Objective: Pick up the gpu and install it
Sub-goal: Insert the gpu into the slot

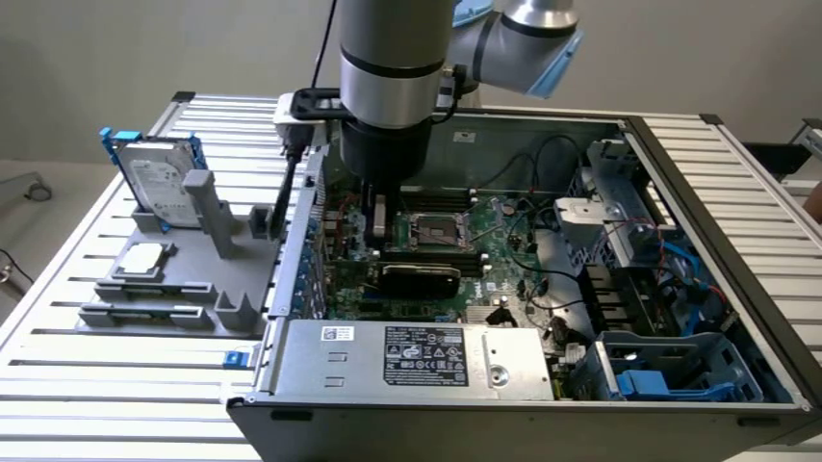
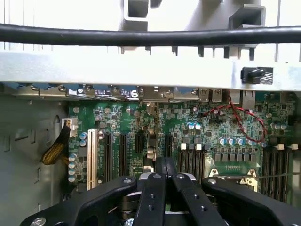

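Exterior view: gpu (image 1: 418, 279) seated (inside case (image 1: 719, 173)).

Exterior view looks down from high; wrist view hovers close over the shared motherboard (image 1: 495, 241).

Soft, even daylight-type lighting is falling from above; the aluminium table (image 1: 115, 337) slats are glaring pale in the exterior view. The computer case (image 1: 719, 192) interior is sitting dimmer, shadowed beneath the arm. In the wrist view the case edge (image 2: 117, 68) is washing out white, and the near black cable (image 2: 150, 35) is blurring.
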{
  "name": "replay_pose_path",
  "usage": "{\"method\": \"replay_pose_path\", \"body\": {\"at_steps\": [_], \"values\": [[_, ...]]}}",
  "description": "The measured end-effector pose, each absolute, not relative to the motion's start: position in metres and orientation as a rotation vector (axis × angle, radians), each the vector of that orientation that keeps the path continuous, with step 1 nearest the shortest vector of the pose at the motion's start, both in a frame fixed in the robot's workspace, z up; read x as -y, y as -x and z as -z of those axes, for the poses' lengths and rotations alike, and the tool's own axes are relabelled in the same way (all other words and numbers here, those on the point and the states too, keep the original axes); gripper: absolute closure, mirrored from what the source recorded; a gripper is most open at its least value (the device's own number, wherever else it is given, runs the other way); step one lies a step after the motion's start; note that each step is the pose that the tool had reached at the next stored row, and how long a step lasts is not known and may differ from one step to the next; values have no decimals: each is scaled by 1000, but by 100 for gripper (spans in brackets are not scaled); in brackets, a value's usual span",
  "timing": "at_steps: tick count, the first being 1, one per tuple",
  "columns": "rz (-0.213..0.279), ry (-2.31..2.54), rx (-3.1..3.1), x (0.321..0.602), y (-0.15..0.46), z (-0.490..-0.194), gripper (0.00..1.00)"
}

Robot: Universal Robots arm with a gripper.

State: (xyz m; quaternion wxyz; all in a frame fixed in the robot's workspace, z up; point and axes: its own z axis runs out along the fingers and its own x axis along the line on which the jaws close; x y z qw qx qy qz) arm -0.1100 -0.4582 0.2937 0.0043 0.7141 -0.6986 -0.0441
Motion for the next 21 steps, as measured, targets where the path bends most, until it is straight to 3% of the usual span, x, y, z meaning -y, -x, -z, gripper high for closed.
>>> {"method": "replay_pose_path", "body": {"at_steps": [11,21], "values": [[161,-2226,2179,468,95,-339,89],[169,-2222,2176,470,94,-342,89]]}}
